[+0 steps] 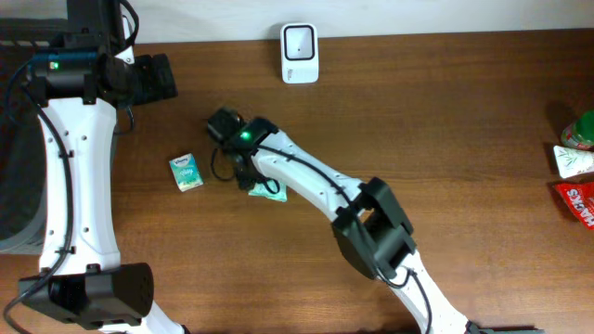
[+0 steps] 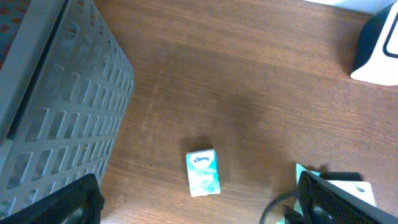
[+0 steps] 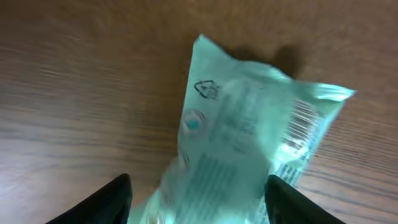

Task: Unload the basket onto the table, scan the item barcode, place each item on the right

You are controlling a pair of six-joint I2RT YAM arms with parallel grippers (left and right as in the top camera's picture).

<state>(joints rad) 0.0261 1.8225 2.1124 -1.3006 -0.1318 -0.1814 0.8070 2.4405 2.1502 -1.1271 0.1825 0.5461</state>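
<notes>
Wooden table [image 1: 445, 139]: tissue pack [image 1: 186, 173], scanner [image 1: 299, 53], basket [image 2: 56, 112].

Poised with the right tool [image 1: 243, 174] over a pale green packet [image 1: 271, 194]; tissue pack [image 1: 186, 173] nearby, white scanner [image 1: 299, 53] farther back.

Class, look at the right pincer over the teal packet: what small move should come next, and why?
Probably close the right pincer on the teal packet: its fingers straddle the packet, a gap shows beside one, and the packet lies on the table.
</notes>
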